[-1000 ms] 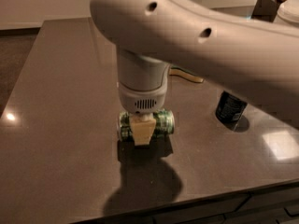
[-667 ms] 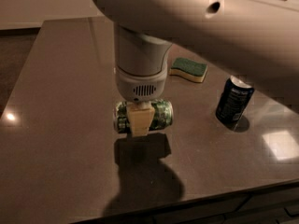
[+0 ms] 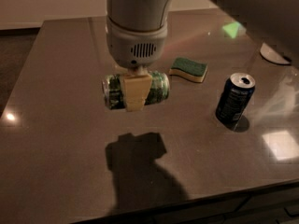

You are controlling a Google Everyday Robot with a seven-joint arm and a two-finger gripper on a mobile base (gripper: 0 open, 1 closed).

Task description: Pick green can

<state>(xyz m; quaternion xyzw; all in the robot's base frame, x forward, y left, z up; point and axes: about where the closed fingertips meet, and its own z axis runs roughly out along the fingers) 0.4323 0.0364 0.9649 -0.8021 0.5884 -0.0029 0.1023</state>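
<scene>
The green can (image 3: 156,86) has a light green and silver label with dark markings. It lies on its side in the air, well above the dark table (image 3: 56,125), and its shadow falls on the tabletop below. My gripper (image 3: 135,92) hangs from the white arm and is shut on the can's middle. One tan finger (image 3: 136,91) crosses the front of the can; the other finger is hidden behind it.
A dark blue can (image 3: 235,99) stands upright to the right, top opened. A green-topped yellow sponge (image 3: 188,69) lies behind the held can. A white dish edge (image 3: 275,54) sits at the far right. The table's front edge runs along the bottom.
The gripper has lifted the green can off the table and higher, still held sideways. The arm has risen, uncovering the sponge and blue can.
</scene>
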